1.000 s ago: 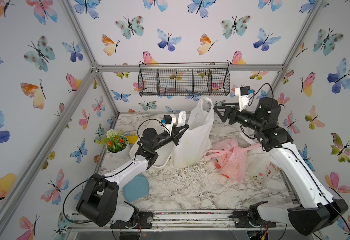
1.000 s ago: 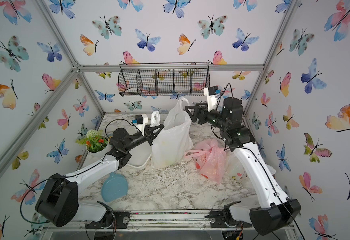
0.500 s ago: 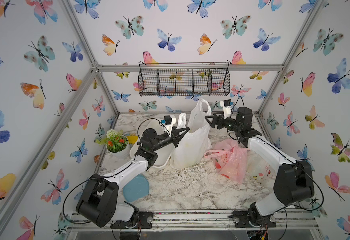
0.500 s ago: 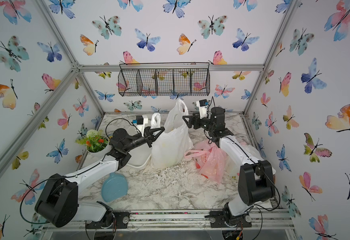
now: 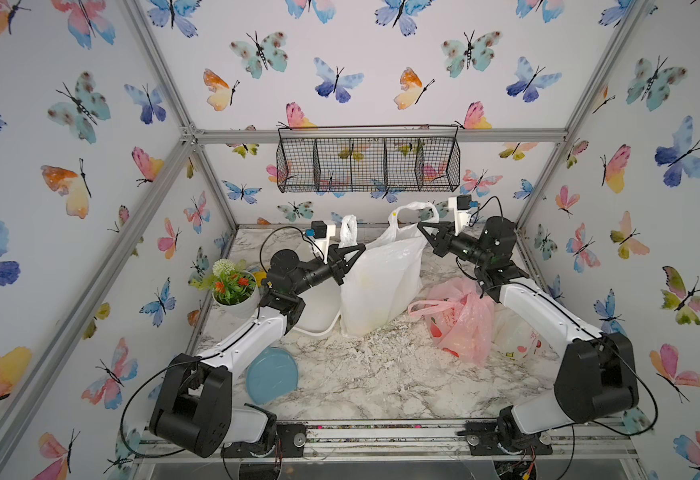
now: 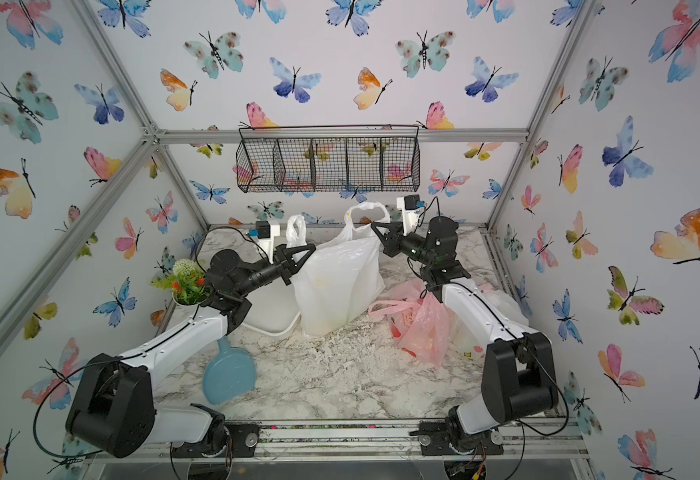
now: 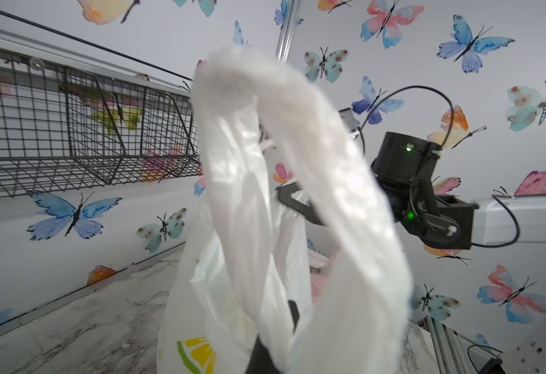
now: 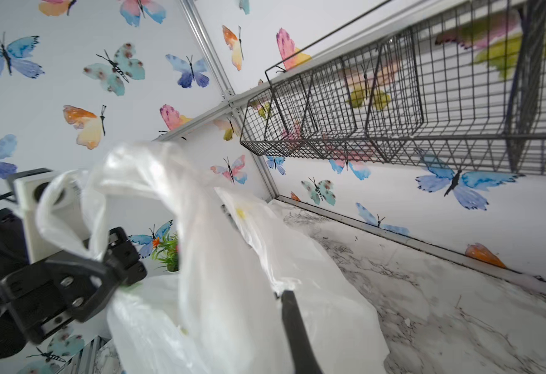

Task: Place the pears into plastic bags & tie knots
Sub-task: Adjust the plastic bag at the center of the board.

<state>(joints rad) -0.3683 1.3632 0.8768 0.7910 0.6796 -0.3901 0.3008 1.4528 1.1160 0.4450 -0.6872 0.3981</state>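
The white lemon-print plastic bag (image 5: 381, 282) (image 6: 335, 282) stands upright mid-table, held up by both handles. My left gripper (image 5: 359, 249) (image 6: 310, 248) is shut on its left handle loop (image 5: 348, 230) (image 7: 265, 162). My right gripper (image 5: 421, 227) (image 6: 375, 227) is shut on the right handle loop (image 5: 414, 210) (image 8: 155, 181); one dark finger (image 8: 292, 320) shows against the plastic. A pink bag (image 5: 460, 320) (image 6: 423, 328) lies slumped to the right, with a white printed bag (image 5: 518, 336) behind the right arm. Pears are hidden; only pale shapes show through the bags.
A white tray (image 5: 319, 311) sits behind the left arm, next to a potted flower (image 5: 236, 291). A blue dish (image 5: 271, 374) lies at the front left. A black wire basket (image 5: 367, 164) hangs on the back wall above the bag.
My right gripper has come in to the bag's right handle and shut on it. The left gripper has kept its hold and moved a little to the left.
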